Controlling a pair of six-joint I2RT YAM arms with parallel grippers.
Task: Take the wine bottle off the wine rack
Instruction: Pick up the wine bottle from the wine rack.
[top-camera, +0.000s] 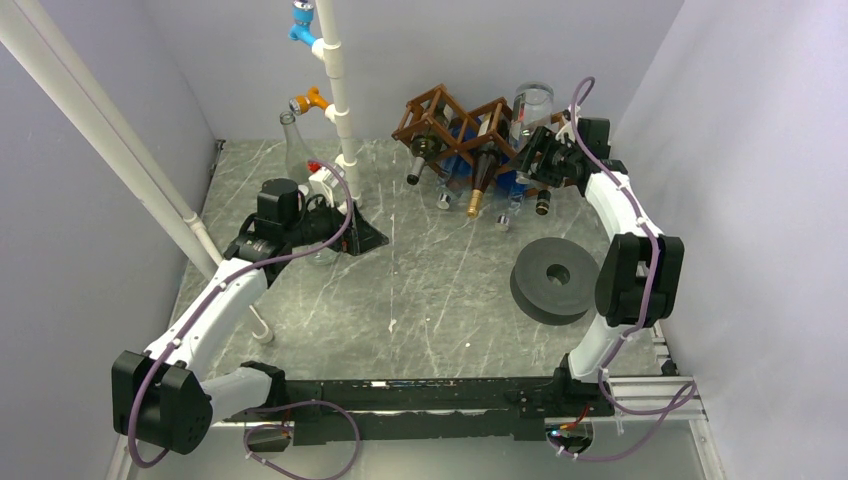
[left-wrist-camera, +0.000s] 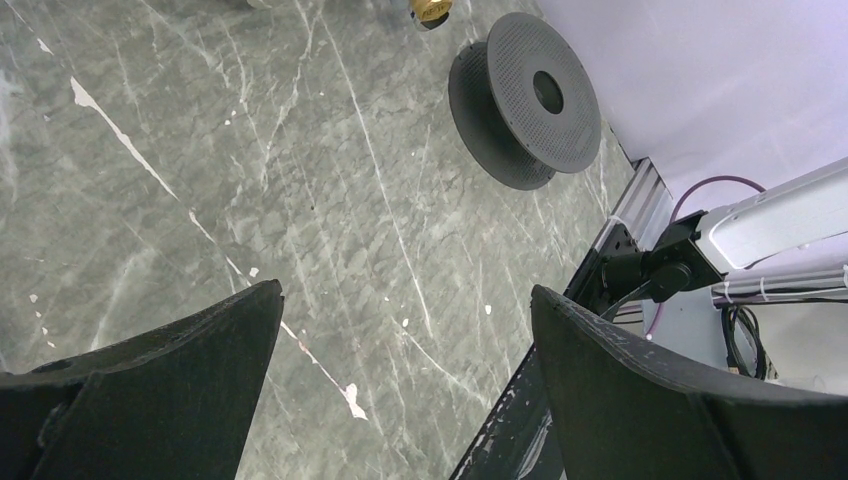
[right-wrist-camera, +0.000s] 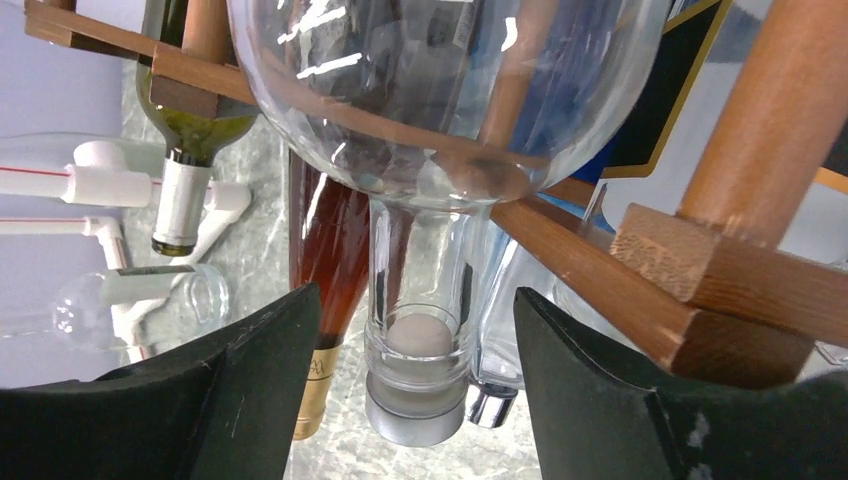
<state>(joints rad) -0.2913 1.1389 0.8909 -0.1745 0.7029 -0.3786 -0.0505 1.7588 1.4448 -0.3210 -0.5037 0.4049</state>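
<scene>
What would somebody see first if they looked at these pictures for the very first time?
Probably the brown wooden wine rack at the back of the table, stuffed with bottles poking out neck-first. Right there, the right pincer is open around the neck of a big clear bottle, not squeezing it yet. After that, the dark round spool lying on the table by the right arm stands out.

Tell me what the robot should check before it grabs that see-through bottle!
1. Clear bottle neck sits inside the right end effector: ok.
2. Fingers gripping the neck: not ok, gaps both sides.
3. Amber bottle clear of the fingers: cannot tell.
4. Wine rack slat clear of the pull path: cannot tell.
5. Left end effector open, away from the rack: ok.
</scene>
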